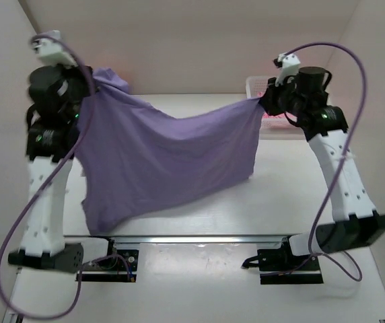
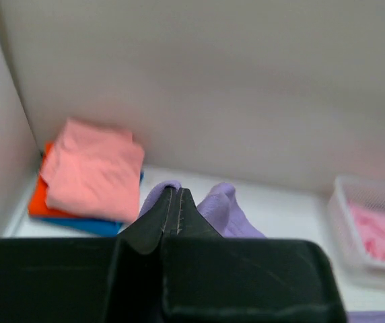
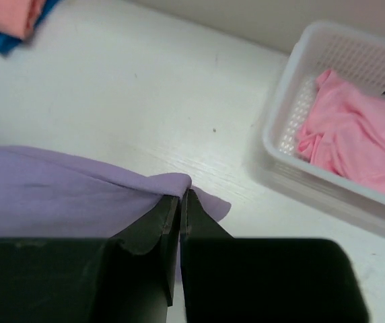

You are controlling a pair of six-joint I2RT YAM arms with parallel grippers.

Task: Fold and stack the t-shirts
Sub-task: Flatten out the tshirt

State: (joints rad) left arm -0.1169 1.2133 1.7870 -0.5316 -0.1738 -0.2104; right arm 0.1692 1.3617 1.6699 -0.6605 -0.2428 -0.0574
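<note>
Cloth filled the middle of the overhead view. The lavender shirt (image 1: 172,155) hung spread between both arms, its long axis running left to right above the table (image 1: 300,202). Its top edge sagged in the middle and its lower part dropped toward the near edge; whether it brushed the surface I could not tell. The left gripper (image 1: 90,84) pinched one upper corner and the right gripper (image 1: 262,102) the other, both raised off the table.

From the left wrist, the left gripper (image 2: 176,195) had its jaws pressed together, with lavender cloth bunched around and just beyond the tips. Past it, in the far left corner, sat the stack: a salmon-pink shirt (image 2: 91,168) on top, with an orange-red shirt (image 2: 39,202) and a blue shirt (image 2: 88,226) beneath.

From the right wrist, the right gripper (image 3: 181,196) was likewise closed on the shirt's edge, the cloth trailing away to the left of the fingers. The basket (image 3: 280,134), at the back on the right, held a pink shirt (image 3: 354,145).

The shirt lay inward of each gripper, so laying it flat looked like work for both arms together. The stack was nearer the left arm.
</note>
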